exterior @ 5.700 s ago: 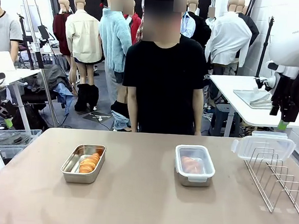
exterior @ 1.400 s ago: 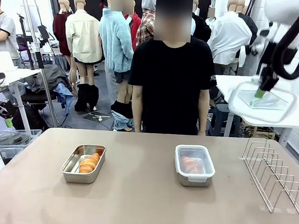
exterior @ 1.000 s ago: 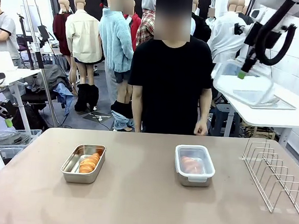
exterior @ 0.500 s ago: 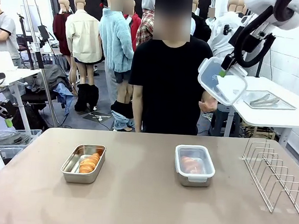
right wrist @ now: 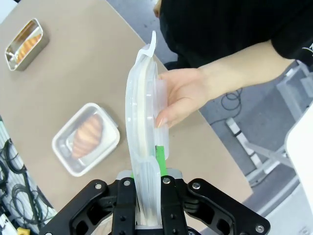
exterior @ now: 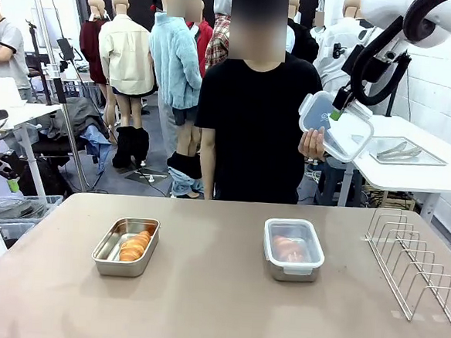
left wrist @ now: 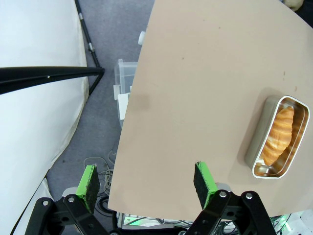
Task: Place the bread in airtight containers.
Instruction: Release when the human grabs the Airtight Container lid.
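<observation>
I see my right pincer [right wrist: 146,169] clamped on a clear lid [exterior: 335,126], held high over the far side of the bench [exterior: 217,292], with the person's hand [right wrist: 178,100] touching the lid's flat face. My left pincer [left wrist: 146,183] hangs spread wide and empty above the bench's left edge. On the bench, the open steel pan [exterior: 126,245] sits to the left with a croissant roll [exterior: 135,245] inside; the lidded pan [exterior: 293,249] sits right of centre with the other roll [exterior: 288,248] under its cover. A wire rack [exterior: 414,263] stands at far right.
</observation>
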{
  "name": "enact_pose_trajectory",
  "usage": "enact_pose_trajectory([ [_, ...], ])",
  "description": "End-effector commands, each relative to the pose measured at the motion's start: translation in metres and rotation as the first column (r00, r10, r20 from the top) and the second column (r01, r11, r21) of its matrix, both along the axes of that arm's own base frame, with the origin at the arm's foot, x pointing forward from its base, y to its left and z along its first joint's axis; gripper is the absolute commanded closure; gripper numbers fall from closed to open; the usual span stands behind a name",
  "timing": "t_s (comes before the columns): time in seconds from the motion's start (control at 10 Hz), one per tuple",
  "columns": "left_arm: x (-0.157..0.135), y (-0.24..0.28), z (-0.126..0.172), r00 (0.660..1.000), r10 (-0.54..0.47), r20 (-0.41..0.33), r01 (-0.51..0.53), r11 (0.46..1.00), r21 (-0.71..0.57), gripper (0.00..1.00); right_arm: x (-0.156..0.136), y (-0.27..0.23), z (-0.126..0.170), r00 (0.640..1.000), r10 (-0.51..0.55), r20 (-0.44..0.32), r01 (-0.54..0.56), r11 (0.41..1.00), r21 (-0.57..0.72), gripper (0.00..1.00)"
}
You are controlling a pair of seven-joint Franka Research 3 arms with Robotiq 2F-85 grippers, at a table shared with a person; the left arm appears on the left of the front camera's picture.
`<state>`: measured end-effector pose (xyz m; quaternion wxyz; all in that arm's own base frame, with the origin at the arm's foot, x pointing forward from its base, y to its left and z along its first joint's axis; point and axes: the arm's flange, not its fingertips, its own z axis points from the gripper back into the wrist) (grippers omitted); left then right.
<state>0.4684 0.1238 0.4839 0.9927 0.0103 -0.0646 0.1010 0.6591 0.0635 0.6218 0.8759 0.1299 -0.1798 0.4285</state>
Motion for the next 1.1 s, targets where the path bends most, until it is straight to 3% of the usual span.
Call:
enact_pose_trajectory([
  [0.0, -0.001, 0.001, 0.001, 1.0, 0.003, 0.002, -0.003, 1.0, -0.001, 0.0, -0.001, 0.0, 0.001, 1.0, -0.004, -0.002, 0.004, 1.0, 0.025, 1.0],
  [0.3, -0.001, 0.001, 0.001, 1.0, 0.003, 0.002, -0.003, 1.0, -0.001, 0.0, 0.0, -0.001, 0.0, 1.0, -0.001, 0.0, 0.001, 1.0, 0.001, 1.0],
  [0.4, -0.001, 0.001, 0.001, 1.0, 0.003, 0.002, -0.003, 1.0, -0.001, 0.0, -0.008, -0.003, 0.001, 0.999, 0.034, -0.018, -0.035, 0.999, -0.024, 0.88],
  [0.8, -0.001, 0.001, 0.001, 1.0, 0.003, 0.002, -0.003, 1.0, -0.001, 0.0, -0.067, -0.03, 0.014, 0.974, 0.226, -0.003, -0.226, 0.971, -0.084, 0.11],
  [0.9, -0.001, 0.001, 0.001, 1.0, 0.003, 0.002, -0.003, 1.0, -0.001, 0.0, -0.085, -0.038, 0.014, 0.956, 0.293, -0.008, -0.292, 0.95, -0.109, 0.0],
  [1.0, -0.001, 0.001, 0.001, 1.0, 0.003, 0.002, -0.003, 1.0, -0.001, 0.0, -0.105, -0.047, 0.015, 0.923, 0.384, -0.006, -0.382, 0.916, -0.124, 0.0],
])
